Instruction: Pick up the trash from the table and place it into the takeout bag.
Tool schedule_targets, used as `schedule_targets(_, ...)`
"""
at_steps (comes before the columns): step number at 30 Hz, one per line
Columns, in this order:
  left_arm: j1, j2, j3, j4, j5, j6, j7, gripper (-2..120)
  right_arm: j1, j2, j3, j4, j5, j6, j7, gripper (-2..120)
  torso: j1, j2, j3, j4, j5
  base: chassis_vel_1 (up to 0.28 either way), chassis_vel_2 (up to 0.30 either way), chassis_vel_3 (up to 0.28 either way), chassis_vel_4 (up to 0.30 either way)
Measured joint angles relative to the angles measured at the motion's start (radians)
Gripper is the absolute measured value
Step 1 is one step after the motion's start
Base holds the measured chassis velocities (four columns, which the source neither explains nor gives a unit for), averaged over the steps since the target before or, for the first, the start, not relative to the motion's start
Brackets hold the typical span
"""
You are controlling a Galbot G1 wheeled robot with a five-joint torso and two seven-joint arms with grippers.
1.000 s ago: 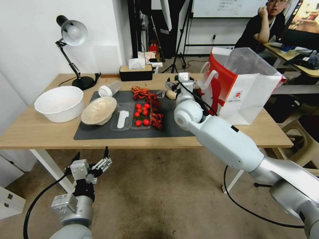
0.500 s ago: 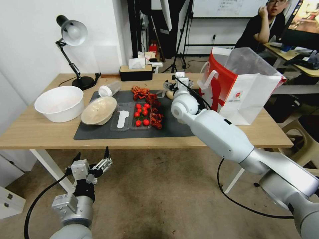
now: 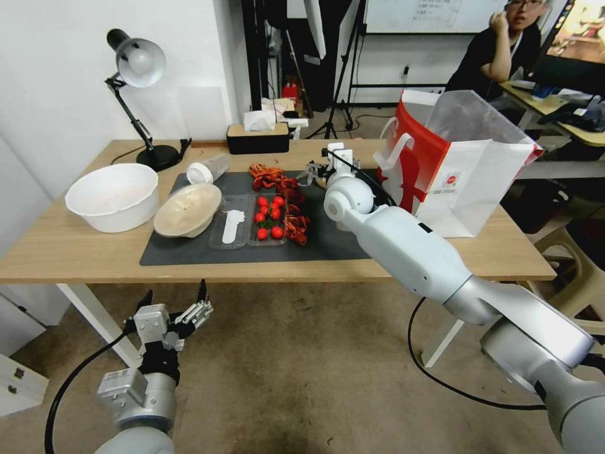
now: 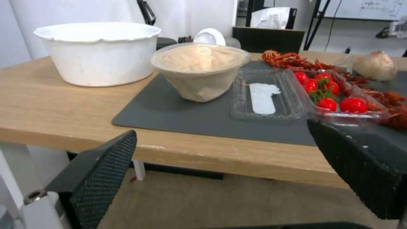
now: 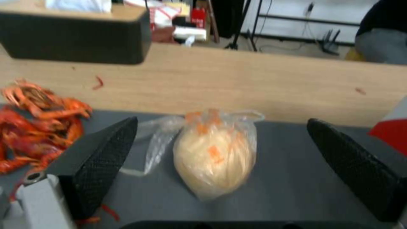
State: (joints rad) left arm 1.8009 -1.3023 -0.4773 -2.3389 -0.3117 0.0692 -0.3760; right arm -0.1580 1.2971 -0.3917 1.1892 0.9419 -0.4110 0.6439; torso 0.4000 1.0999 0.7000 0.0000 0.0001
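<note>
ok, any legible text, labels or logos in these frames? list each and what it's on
Nothing can be quoted.
Takeout bag: its small red round logo has lettering too small to read.
Whiteboard behind the table: faint marks, unreadable.
White label on the clear tray lid: no print visible.
Beige lump in clear wrap: orange marks, blurred.

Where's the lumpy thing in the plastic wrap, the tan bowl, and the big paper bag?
beige lump in clear wrap [image 5: 214,159], right wrist view, its rounded middle.
tan round bowl [image 4: 199,74], left wrist view, its side wall.
takeout bag [image 3: 479,183], head view, its white front panel.
</note>
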Motion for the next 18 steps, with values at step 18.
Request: schedule_targets(18, 0.001, 0.001, -0.002, -0.002, -0.001, -0.001, -0.001, 100, 0.032, 0.084, 0.031, -0.180, -0.038, -0.029, -0.107, 100, 0.000, 0.000, 0.000, 0.0001, -0.0001, 0.000, 0.000, 0.000, 0.000)
